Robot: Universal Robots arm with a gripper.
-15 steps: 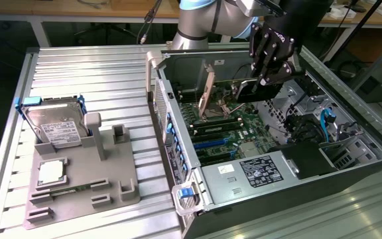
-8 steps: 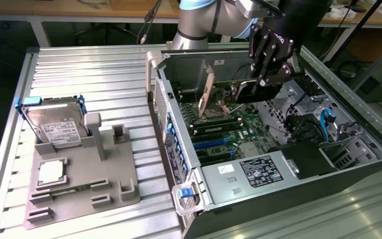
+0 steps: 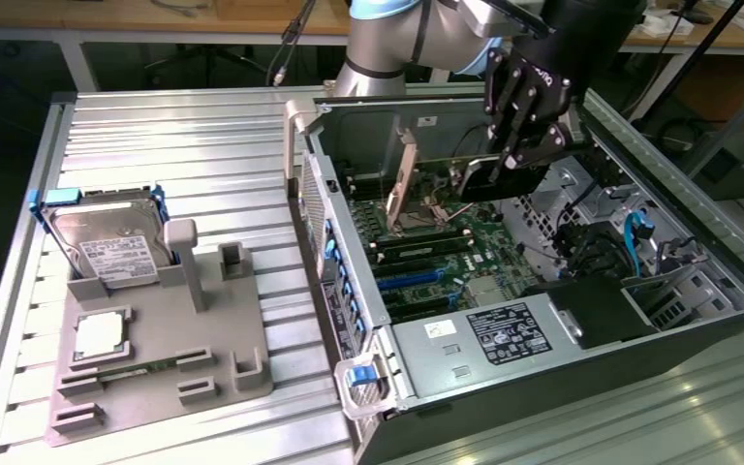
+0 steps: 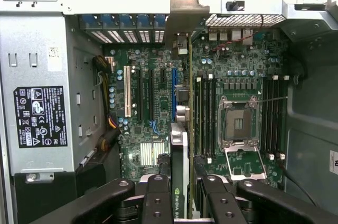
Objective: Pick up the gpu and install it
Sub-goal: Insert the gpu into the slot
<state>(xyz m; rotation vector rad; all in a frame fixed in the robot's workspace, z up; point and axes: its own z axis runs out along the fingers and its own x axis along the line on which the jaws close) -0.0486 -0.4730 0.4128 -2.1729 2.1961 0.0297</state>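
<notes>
nearest me, by the front left corner of the worktop (image 3: 178, 136), a grey holder (image 3: 152, 387) keeps the spare parts in moulded pockets so each sits at a known spot: a memory stick (image 3: 124, 368) lying flat, a processor chip (image 3: 98, 332) behind it, and a hard drive (image 3: 111, 250) leaning in its cradle towards the left edge. two upright slots beside the drive stand empty.

along the right side of the worktop lies the computer case (image 3: 314, 194), side panel off and open upward, which gives a reach straight down to the board. its power supply (image 3: 502, 329) fills the near end, and the motherboard (image 3: 430, 257) stretches away behind it.

further in, over the middle of that board, hangs the gripper (image 3: 521, 155), pinched narrow on the gpu (image 3: 486, 181), its fingers (image 4: 158, 197) flanking the card's top edge. the card is carried on edge, contact side down, with its metal bracket (image 4: 182, 12) towards the case's rear wall of slot openings, so it lines up with the long expansion slots. it looks to me just above the board and not yet seated, though i can't be sure.

behind it the robot arm (image 3: 386, 39) rises at the far edge.
</notes>
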